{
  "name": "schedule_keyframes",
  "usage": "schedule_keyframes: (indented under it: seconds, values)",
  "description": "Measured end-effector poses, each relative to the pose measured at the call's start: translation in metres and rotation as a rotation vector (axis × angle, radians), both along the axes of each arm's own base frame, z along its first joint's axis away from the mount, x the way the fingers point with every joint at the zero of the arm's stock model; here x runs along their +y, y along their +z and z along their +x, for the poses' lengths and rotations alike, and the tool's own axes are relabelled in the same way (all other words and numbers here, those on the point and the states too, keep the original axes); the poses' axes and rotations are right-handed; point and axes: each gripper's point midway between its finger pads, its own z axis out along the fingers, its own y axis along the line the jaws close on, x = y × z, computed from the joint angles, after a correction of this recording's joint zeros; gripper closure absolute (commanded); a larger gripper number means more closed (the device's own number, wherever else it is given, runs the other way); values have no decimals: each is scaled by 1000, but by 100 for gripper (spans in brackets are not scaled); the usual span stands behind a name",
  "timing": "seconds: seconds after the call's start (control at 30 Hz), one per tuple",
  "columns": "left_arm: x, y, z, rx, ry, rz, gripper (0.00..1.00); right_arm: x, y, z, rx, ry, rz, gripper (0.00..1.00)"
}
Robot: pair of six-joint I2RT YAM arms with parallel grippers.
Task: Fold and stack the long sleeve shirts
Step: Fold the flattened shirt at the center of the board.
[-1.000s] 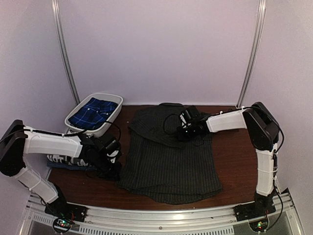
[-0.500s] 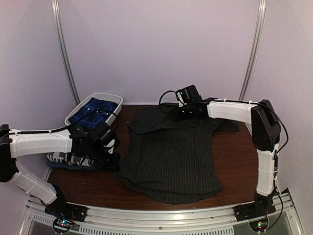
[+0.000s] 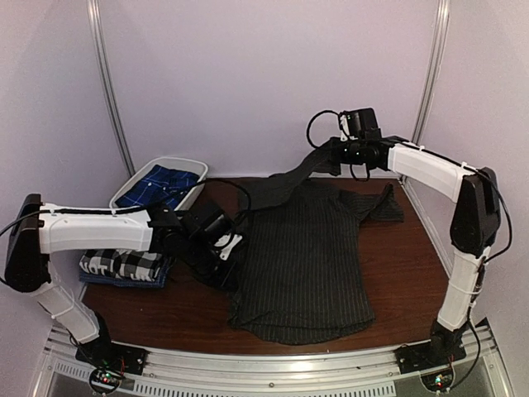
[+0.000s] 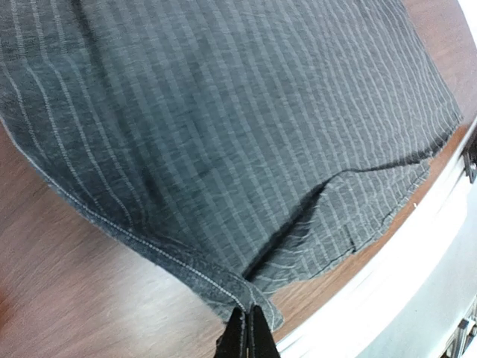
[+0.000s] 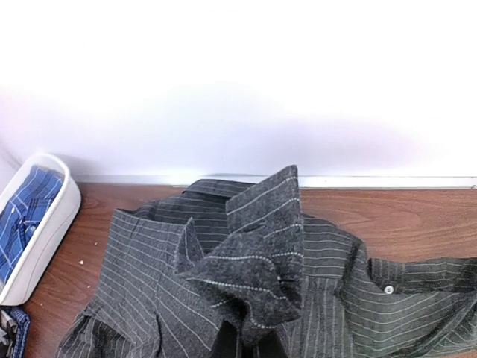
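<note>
The dark charcoal pinstriped shirt (image 3: 302, 256) lies spread on the brown table, hem toward the front. My left gripper (image 3: 228, 269) is shut on its left side edge near the hem, and the wrist view shows the jaws (image 4: 250, 321) pinching the stitched fold. My right gripper (image 3: 328, 159) is shut on a sleeve cuff (image 5: 257, 257) and holds it high above the collar end, so the sleeve (image 3: 285, 178) hangs down to the shirt. The black-and-white checked shirt (image 3: 124, 265) lies folded at the left. The blue shirt (image 3: 161, 186) sits in a basket.
A white basket (image 3: 194, 192) stands at the back left, and also shows in the right wrist view (image 5: 45, 231). A metal rail (image 3: 273, 368) runs along the front edge of the table (image 3: 397, 273). White walls close in the back and sides.
My right gripper rose up and to the back right, lifting the sleeve off the shirt. My left gripper moved right and drew the shirt's left edge with it, uncovering a strip of the table.
</note>
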Motion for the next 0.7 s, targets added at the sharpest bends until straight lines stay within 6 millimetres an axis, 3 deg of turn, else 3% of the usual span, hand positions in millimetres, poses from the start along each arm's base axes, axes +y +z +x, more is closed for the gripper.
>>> schedule_keyframes:
  seconds: [0.2, 0.4, 0.7]
  values:
    - [-35, -10, -9, 32, -128, -5, 100, -56, 9, 0, -8, -93, -6, 100]
    - [-58, -19, -15, 69, -216, -17, 100, -96, 10, -5, -3, -161, -16, 100]
    - [-71, -28, -22, 114, -292, -37, 96, -107, 6, -14, 6, -172, -34, 100]
